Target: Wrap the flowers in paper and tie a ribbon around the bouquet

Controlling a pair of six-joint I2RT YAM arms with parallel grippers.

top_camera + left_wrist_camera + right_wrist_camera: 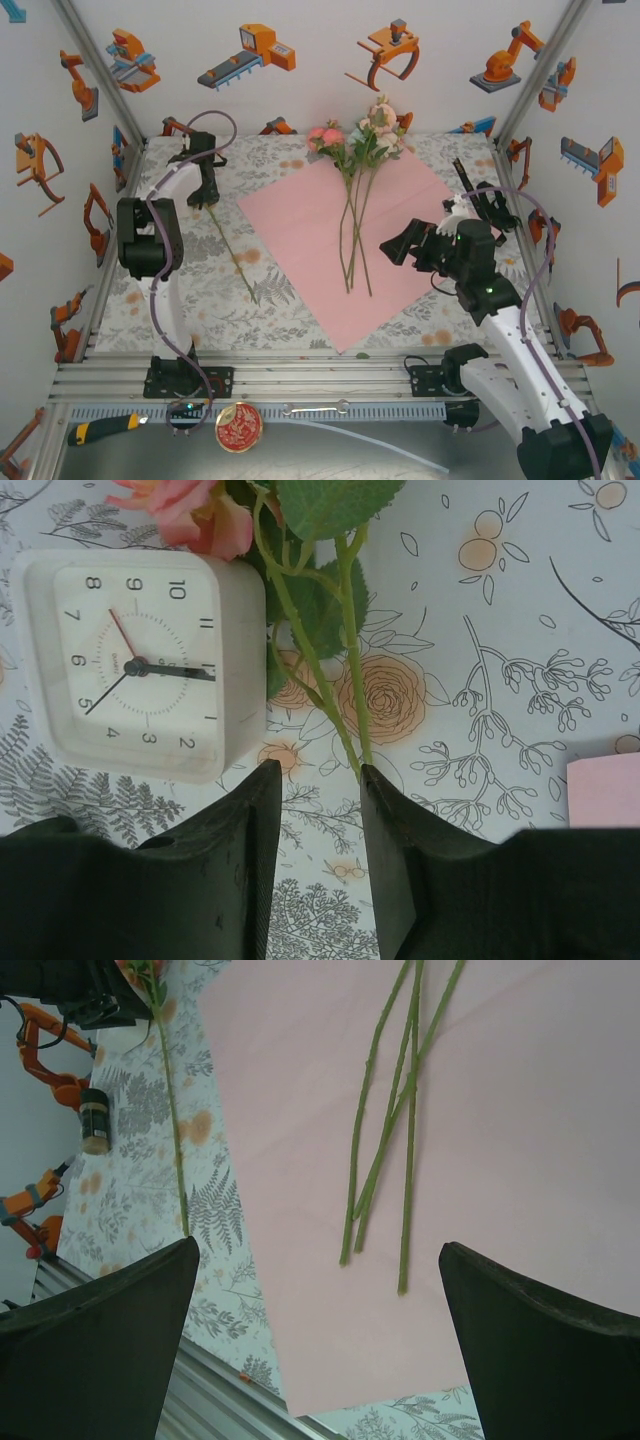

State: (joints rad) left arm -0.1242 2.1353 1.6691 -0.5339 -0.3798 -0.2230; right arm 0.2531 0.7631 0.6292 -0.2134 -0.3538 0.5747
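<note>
The flowers (352,150) lie on the pink paper (300,230), which is flat on the worktop (180,300), blooms past its far corner. The left gripper (318,772), fingers apart, hovers over a single flower (325,620) beside a white clock (140,670). The right gripper (318,1250) gapes wide above the stems.

walls (300,90): white, orange robot prints | tablecloth (230,320): floral-fern print | frame (300,378): aluminium rails, near edge

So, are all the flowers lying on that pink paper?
No: one flower lies on the tablecloth to the left of the paper, while the other stems rest on the sheet.
</note>
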